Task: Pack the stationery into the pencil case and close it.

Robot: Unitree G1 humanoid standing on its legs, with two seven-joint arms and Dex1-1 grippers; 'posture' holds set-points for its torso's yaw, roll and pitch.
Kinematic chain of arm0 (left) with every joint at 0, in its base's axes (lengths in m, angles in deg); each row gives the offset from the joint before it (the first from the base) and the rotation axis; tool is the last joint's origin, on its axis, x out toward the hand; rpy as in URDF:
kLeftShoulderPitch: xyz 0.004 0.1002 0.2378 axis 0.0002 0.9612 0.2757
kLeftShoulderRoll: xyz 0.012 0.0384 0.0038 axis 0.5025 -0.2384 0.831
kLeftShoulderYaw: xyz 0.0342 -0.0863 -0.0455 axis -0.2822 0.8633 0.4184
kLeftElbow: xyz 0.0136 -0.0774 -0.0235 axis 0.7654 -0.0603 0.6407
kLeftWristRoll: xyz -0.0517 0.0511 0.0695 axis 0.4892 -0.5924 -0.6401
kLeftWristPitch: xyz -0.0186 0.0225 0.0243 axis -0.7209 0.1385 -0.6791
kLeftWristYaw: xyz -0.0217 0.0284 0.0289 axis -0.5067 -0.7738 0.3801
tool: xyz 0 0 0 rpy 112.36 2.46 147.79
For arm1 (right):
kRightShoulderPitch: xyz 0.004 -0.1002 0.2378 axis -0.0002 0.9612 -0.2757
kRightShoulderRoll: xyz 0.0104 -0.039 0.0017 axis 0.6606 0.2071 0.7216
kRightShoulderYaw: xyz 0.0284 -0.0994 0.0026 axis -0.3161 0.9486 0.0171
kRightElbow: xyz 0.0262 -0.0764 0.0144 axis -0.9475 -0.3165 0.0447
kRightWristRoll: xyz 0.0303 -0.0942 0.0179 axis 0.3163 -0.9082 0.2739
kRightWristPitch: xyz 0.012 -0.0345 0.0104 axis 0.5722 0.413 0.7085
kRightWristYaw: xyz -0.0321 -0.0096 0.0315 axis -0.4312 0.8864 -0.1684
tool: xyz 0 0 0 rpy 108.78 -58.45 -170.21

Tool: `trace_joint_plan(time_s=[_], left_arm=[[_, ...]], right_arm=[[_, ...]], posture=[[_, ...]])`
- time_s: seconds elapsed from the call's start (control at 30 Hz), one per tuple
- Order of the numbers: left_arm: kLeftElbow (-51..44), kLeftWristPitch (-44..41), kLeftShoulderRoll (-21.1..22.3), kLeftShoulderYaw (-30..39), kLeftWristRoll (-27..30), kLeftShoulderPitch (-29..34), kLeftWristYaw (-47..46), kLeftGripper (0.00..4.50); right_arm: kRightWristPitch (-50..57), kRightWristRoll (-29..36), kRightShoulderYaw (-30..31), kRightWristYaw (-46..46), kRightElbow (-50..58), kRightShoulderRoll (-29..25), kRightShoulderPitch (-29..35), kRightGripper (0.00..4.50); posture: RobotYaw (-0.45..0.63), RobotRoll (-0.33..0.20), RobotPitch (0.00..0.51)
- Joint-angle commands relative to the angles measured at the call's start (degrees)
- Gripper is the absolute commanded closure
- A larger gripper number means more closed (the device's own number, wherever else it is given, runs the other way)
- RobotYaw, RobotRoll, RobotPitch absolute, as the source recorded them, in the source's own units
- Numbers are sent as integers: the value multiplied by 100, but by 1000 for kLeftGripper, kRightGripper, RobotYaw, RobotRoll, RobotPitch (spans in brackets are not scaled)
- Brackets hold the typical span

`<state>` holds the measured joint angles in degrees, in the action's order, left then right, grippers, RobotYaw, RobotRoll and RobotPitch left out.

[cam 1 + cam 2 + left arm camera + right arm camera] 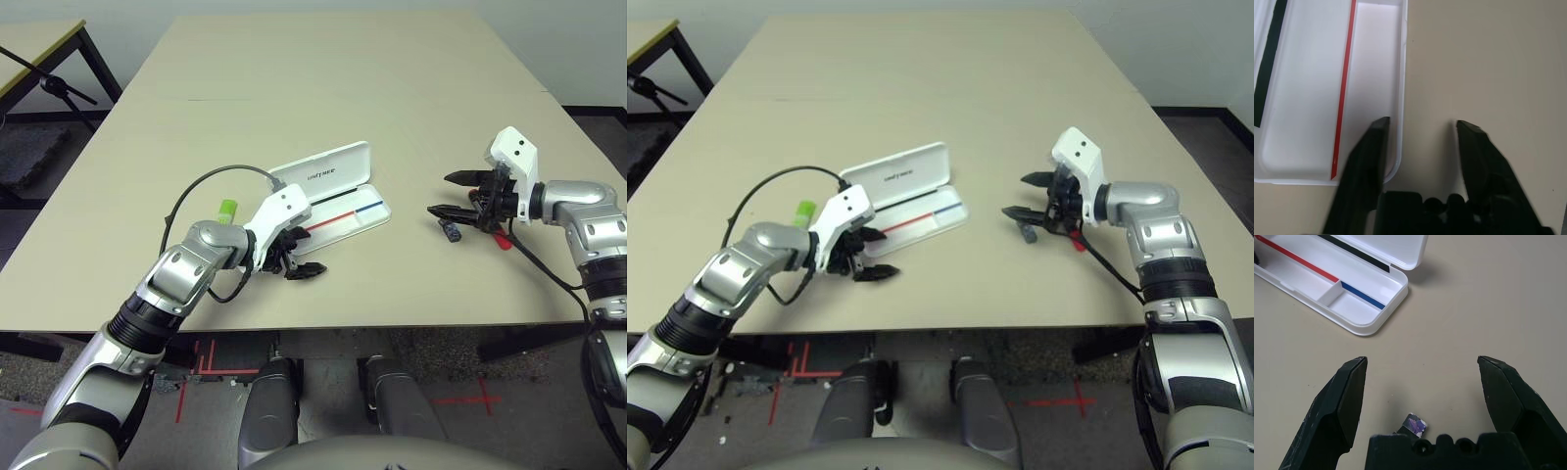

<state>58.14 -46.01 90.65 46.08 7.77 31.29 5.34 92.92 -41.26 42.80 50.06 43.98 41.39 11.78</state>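
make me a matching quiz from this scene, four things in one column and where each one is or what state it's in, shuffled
Things:
1. pencil case
2. highlighter
3. small dark block
4. right gripper

Place or state:
A. on the table by the right gripper
B. lid up, tray bare
C. green end showing behind the left arm
D. open, holding nothing

Pairs: 1-B, 2-C, 3-A, 4-D
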Motion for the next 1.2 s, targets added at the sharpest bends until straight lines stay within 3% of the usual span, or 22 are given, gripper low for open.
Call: trace_joint_plan(time_s=[0.03,0.17,0.47,0.77,1.2], left_arm=[[20,-118,20,-104,-63,-10,115,3052],[67,-130,15,-147,-110,-19,140,4487],[108,312,133,-94,-288,-142,296,4487],[190,1990,893,-81,-629,-116,1368,4487],[315,2732,1032,-34,-803,228,1856,4487]], right_arm=[[-48,-9,9,-10,148,-28,97,0],[-49,-5,-3,-38,180,-35,117,0],[71,41,29,8,297,-25,142,0],[1192,452,267,893,1206,-283,449,0],[1723,540,614,1135,1691,-185,472,0]], posture=[[-19,0,105],[-24,0,107],[-17,0,104],[7,0,106],[19,0,110]])
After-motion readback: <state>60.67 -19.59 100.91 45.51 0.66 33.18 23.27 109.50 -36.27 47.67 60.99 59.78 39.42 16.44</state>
